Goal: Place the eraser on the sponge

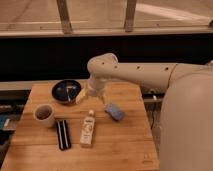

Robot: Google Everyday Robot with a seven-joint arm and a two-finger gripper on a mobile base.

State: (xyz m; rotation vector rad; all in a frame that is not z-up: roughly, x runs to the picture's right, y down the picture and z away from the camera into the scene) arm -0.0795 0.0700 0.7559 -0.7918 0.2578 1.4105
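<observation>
The eraser (63, 134), a long black block with pale stripes, lies on the wooden table (120, 145) at the front left. To its right, past a bottle, the light-blue sponge (114, 111) rests near the table's middle right. My gripper (82, 96) hangs at the end of the white arm (135, 75), over the table between the dark plate and the sponge, well behind the eraser. It holds nothing that I can see.
A pale bottle with a white cap (88, 129) lies between eraser and sponge. A dark round plate (66, 91) sits at the back left, and a cup with dark liquid (44, 114) stands at the left. A dark ledge runs behind the table.
</observation>
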